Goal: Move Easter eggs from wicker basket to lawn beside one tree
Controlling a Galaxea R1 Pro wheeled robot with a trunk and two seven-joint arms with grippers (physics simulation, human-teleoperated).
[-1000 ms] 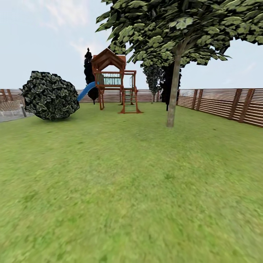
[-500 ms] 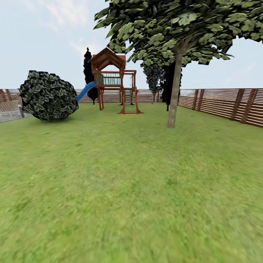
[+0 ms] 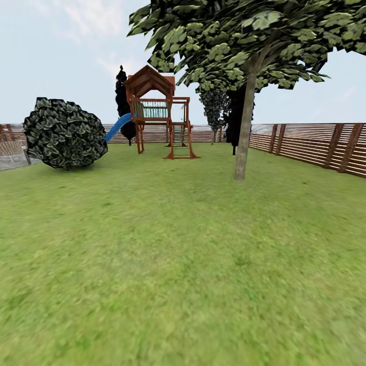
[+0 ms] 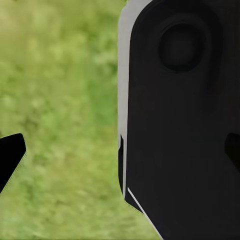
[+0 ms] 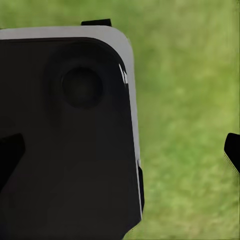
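Lawn (image 3: 168,264) takes most of head view, mottled green, flat. Going left to right at the far side: grey paved strip at the left edge, then a round dark bush (image 3: 63,133) on the grass, then a blue slide (image 3: 117,127) joined to a wooden play tower (image 3: 160,114) w/ a near-black tree just behind it. Right of the tower stands the tree (image 3: 244,132), thin pale trunk upright on the lawn, leaf clumps spread wide over it; darker trees are behind. Brown slatted fence (image 3: 315,145) runs along the back and the right side.

In left wrist view, a big black body w/ grey edge is over blurred grass; left end effector state: cannot tell. Right wrist view is similar; right end effector: cannot tell either.
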